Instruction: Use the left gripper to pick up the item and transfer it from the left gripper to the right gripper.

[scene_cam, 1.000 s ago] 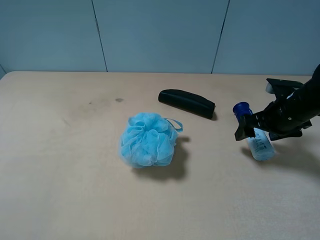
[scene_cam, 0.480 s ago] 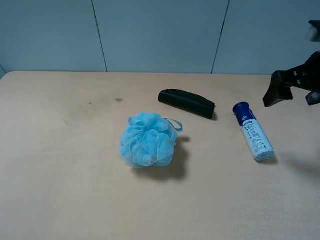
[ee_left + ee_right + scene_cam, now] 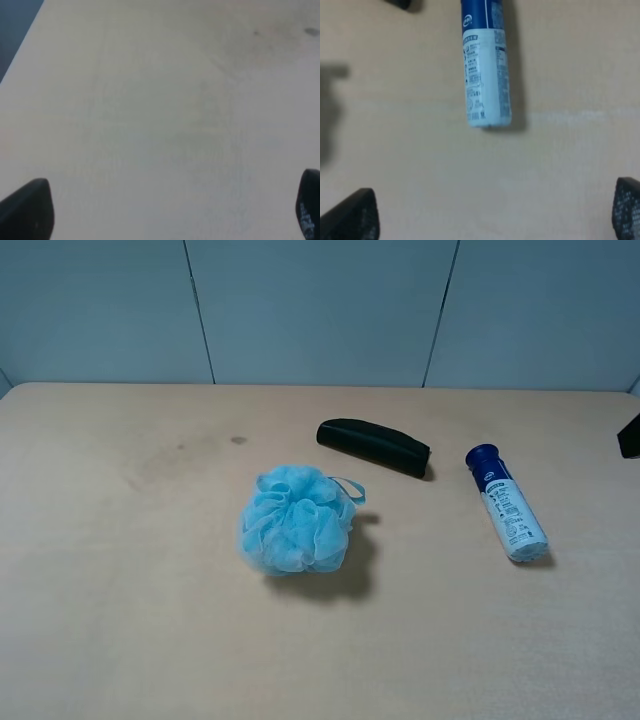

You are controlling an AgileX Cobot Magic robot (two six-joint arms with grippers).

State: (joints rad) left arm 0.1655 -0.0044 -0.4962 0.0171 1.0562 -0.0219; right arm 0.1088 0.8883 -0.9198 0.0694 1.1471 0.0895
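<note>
The item, a slim bottle [image 3: 507,502] with a dark blue cap and white label, lies flat on the table at the right, not held. In the right wrist view it [image 3: 485,75] lies ahead of my right gripper [image 3: 489,212], whose fingertips [image 3: 350,216] stand far apart, open and empty, clear of it. In the exterior view only a black bit of the right arm [image 3: 630,435] shows at the right edge. My left gripper [image 3: 167,207] is open and empty over bare table; it is out of the exterior view.
A light-blue mesh bath puff [image 3: 296,519] sits mid-table. A long black case [image 3: 373,446] lies behind it, left of the bottle's cap. The blue wall runs along the table's far edge. The left wrist view shows the table's edge [image 3: 20,35].
My right gripper let go of the bottle, rose and drew away to the right, almost out of the exterior view. The bottle stays lying on the table.
</note>
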